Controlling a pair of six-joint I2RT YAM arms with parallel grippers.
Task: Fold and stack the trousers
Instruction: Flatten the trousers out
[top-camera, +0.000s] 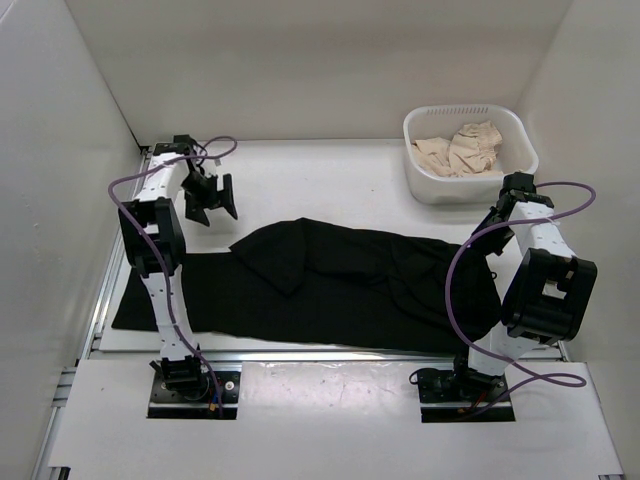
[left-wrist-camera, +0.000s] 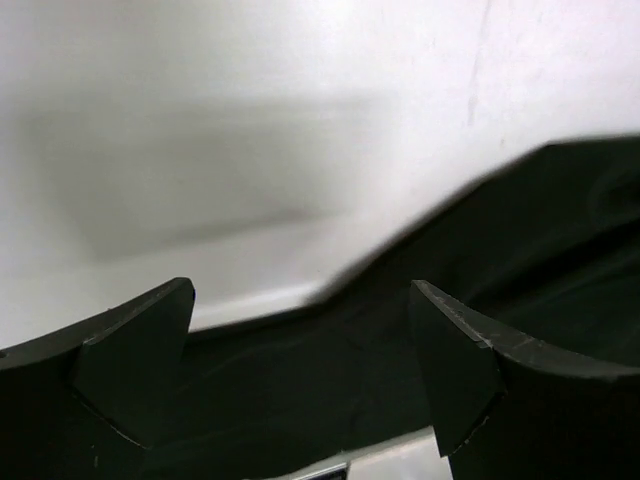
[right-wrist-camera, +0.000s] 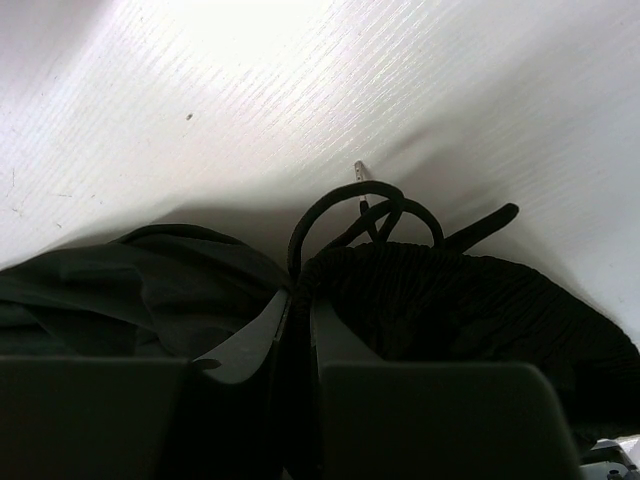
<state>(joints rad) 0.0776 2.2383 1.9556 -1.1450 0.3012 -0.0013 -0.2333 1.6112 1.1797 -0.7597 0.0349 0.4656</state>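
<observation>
Now — right claw (right-wrist-camera: 298, 302) clamped on trousers (top-camera: 330, 285) | left claw (top-camera: 212, 203) agape over edge

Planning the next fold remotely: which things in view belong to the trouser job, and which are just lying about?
Job:
black trousers
right gripper, shut on their waistband
left gripper, open, holding nothing

Lying about:
white basket
beige cloth inside it

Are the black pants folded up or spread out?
Mostly spread out: the trousers lie stretched long across the table, only partly doubled over near the middle.
</observation>
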